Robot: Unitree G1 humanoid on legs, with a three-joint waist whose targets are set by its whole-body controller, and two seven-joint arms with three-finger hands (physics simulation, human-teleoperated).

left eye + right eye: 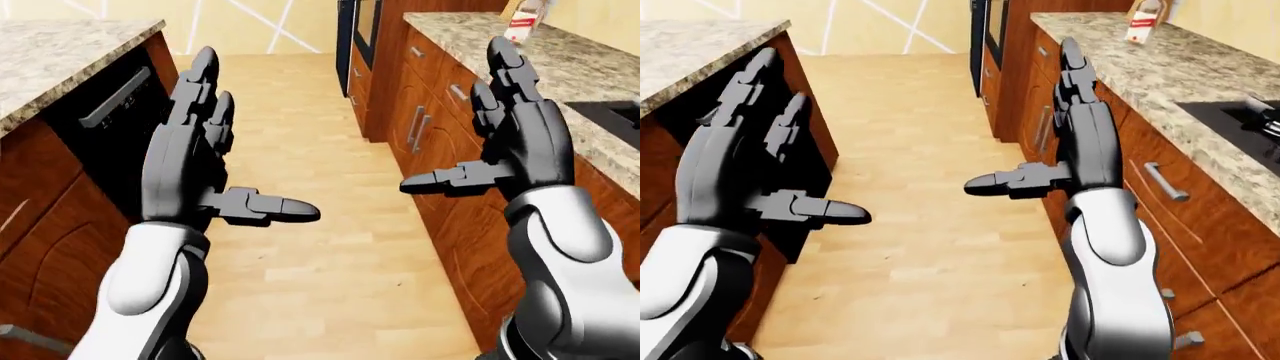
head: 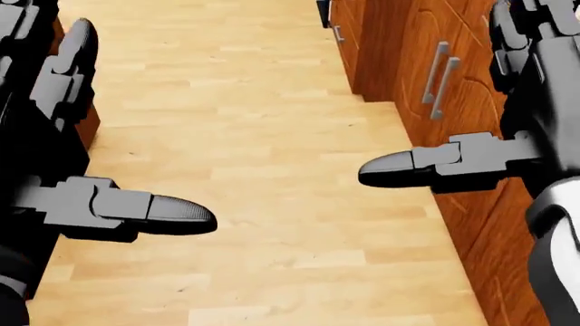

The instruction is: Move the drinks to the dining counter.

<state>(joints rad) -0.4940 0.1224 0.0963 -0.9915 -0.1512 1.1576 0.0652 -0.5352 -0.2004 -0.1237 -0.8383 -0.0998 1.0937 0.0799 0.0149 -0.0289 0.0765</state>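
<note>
A red and white carton (image 1: 522, 21) stands far up the granite counter on the right, at the top of the left-eye view; it is too small to tell what kind it is. No other drink shows. My left hand (image 1: 255, 142) is raised over the floor with fingers spread, open and empty. My right hand (image 1: 450, 120) is held up the same way beside the right cabinets, open and empty. The head view looks down at both thumbs (image 2: 172, 215) over the floor.
I am in a kitchen aisle with a light wooden floor (image 1: 300, 142). A granite counter (image 1: 60, 52) with a black appliance front (image 1: 100, 127) runs on the left. Wooden cabinets (image 1: 430, 127) run on the right, past a black inset (image 1: 612, 112) and a dark oven column (image 1: 355, 30).
</note>
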